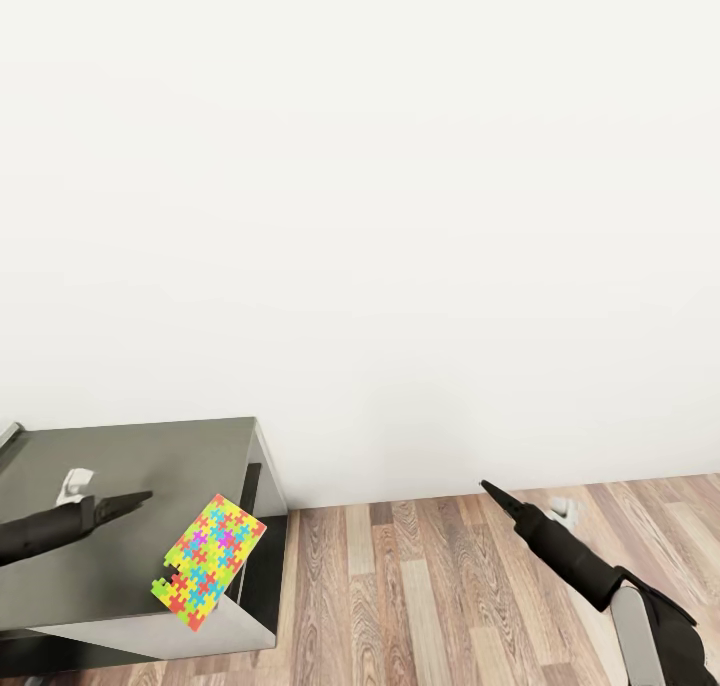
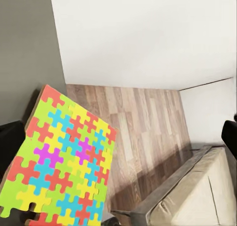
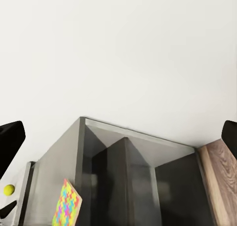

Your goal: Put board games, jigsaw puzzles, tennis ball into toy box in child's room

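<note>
The jigsaw puzzle (image 1: pixel 208 562) overhangs the bench (image 1: pixel 120 466) corner and could be knocked to the floor (image 1: pixel 420 586). The left gripper (image 1: pixel 140 499) appears pressed together; the right gripper (image 1: pixel 490 489) is spread.

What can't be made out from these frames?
- Left tool: head view shows it side-on over the table; jaw gap unreadable.
- Right tool: same, narrow profile over the floor.
- Jigsaw puzzle: overhangs the table's front corner; its lower edge is cut off in the left wrist view.
- Tennis ball: tiny at the right wrist view's edge; what it rests on is unclear.
- Bed: cropped by the frame corner.
</note>
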